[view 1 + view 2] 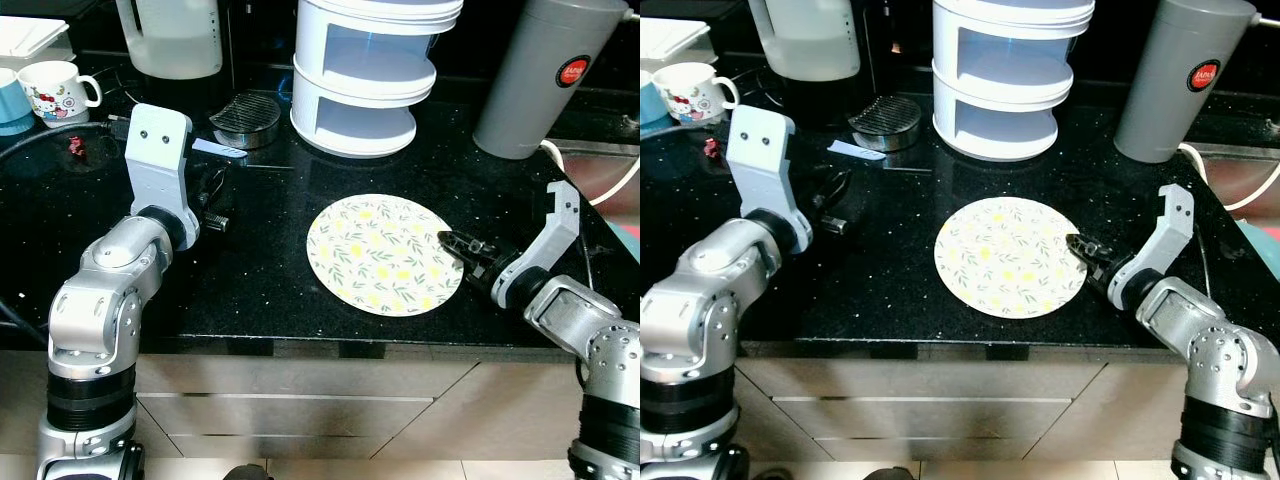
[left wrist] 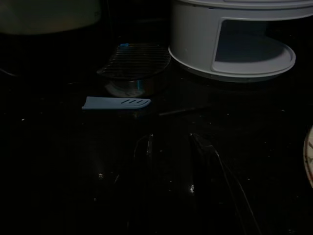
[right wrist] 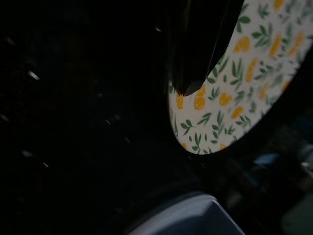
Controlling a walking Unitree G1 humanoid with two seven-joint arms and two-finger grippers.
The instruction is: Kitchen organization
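The plate (image 1: 385, 254), round and patterned with leaves and yellow fruit, is held tilted, raised off the black counter (image 1: 260, 280), straight ahead of the right gripper (image 1: 452, 242), whose fingertips meet its near rim; being round, it offers no long axis to line up with. That gripper is by far the nearer, its forearm low and reaching in across the counter edge, and its fingers pinch the rim. The left gripper (image 1: 215, 205) hovers well apart from the plate, fingers parted, arm bent upright and pointing toward the white tiered rack (image 1: 365, 75).
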